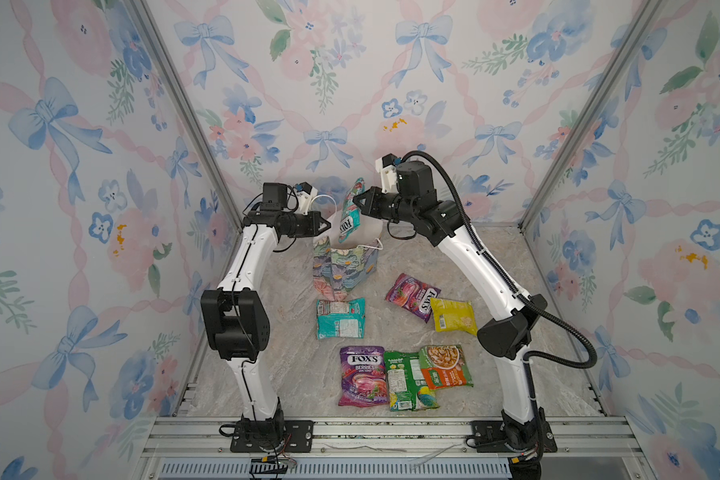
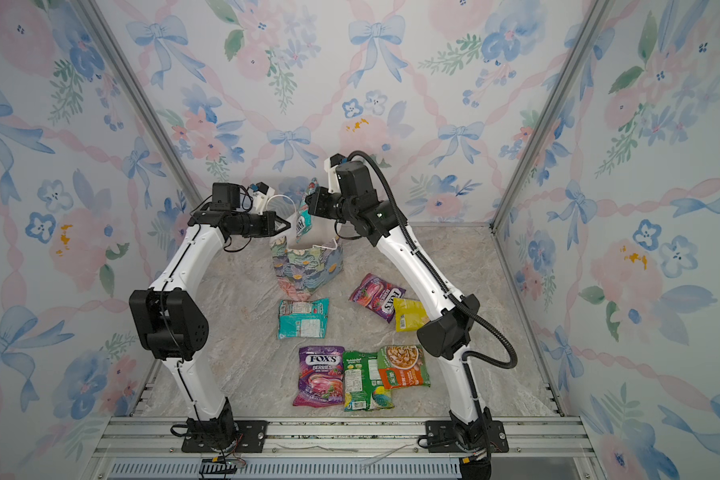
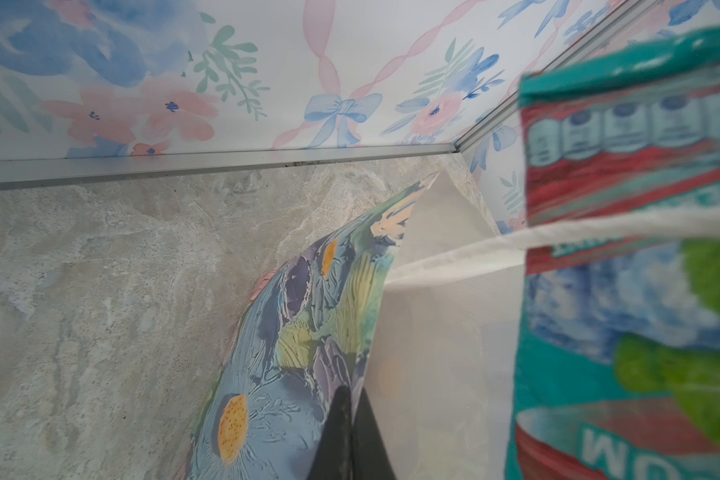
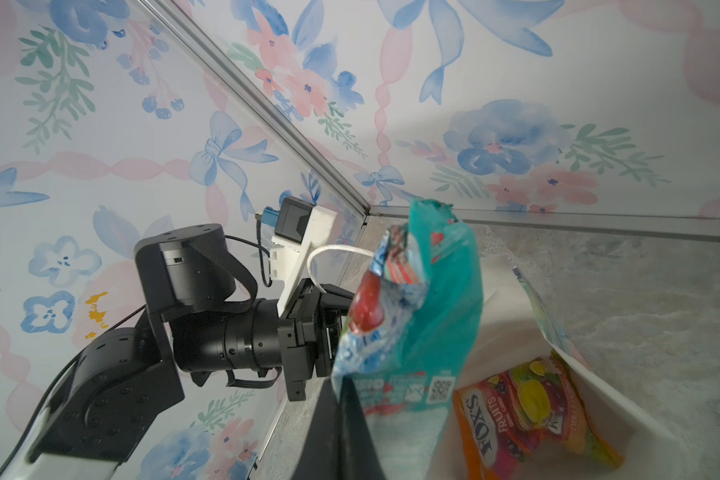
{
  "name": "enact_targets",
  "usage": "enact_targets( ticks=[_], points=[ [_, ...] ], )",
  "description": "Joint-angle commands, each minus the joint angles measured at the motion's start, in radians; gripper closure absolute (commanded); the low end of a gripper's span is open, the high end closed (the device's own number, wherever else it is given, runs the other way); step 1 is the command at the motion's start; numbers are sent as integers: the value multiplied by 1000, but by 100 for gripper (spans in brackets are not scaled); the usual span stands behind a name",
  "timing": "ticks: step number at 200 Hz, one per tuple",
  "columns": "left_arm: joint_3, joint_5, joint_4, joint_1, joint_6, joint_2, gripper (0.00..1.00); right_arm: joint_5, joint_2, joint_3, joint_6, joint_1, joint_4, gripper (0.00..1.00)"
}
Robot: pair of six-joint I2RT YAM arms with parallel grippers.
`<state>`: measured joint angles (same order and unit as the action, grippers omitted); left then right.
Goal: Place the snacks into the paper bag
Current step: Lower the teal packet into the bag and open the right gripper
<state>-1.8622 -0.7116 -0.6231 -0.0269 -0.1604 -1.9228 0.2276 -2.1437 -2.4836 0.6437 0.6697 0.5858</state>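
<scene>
Floral paper bag, upright mid-table, rim pinched in left gripper. Glossy teal packet, clamped in right gripper, at its mouth. Orange packet inside; six flat packets on marble.

Bag at the back, loose packets in front of it.

The paper bag stands at the back middle of the table. My left gripper pinches its left wall, and my right gripper hangs the first packet over its mouth. A second packet lies inside. A third packet lies just before the bag. To its right a fourth packet touches a fifth packet. Nearest the front, the sixth packet, seventh packet and eighth packet sit side by side.
</scene>
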Motion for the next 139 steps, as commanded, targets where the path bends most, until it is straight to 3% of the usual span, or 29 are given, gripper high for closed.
enact_targets(
  ticks=[1, 60, 139],
  points=[
    [20, 4, -32, -6, 14, 37, 100, -14, 86, 78, 12, 20, -83, 100],
    [20, 2, -32, -5, 14, 38, 100, -34, 192, 281, 49, 29, -180, 100],
    [20, 1, -32, -4, 13, 41, 100, -45, 195, 275, 42, 57, -182, 100]
  ],
)
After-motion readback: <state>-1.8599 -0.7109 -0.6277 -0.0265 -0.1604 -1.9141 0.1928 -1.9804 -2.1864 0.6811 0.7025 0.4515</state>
